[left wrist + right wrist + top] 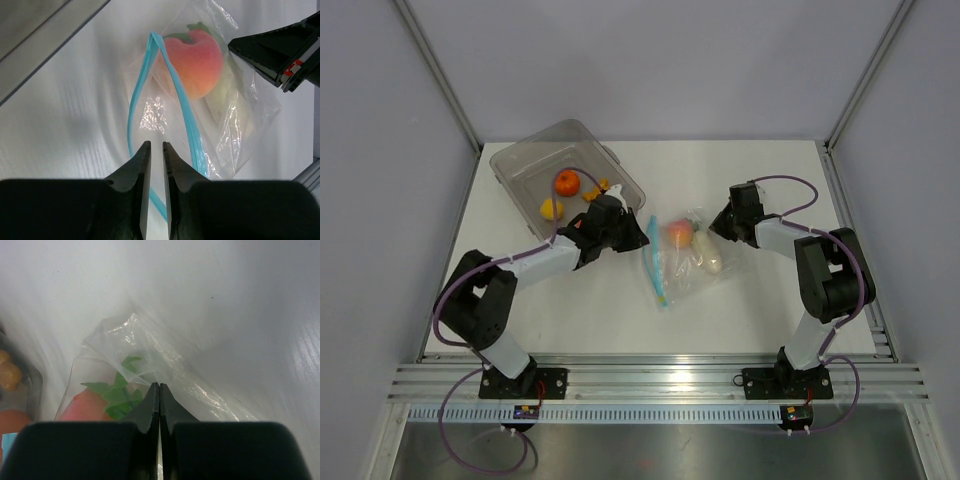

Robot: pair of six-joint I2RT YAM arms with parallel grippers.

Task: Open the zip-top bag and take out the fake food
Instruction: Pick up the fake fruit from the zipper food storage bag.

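Left gripper (156,144) jaws stand a sliver apart above the blue zip strip (182,115), holding nothing. Right gripper (159,385) pinches the zip-top bag (685,270) mid-table, with fake food (195,62) inside.

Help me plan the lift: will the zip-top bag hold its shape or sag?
Probably sags: the zip-top bag is thin, crinkled film. The peach inside would likely slide downward. The film may slip from the pinching right gripper.

A white table (620,320) stands between plain grey walls (380,150), an aluminium rail (660,378) along its near edge.
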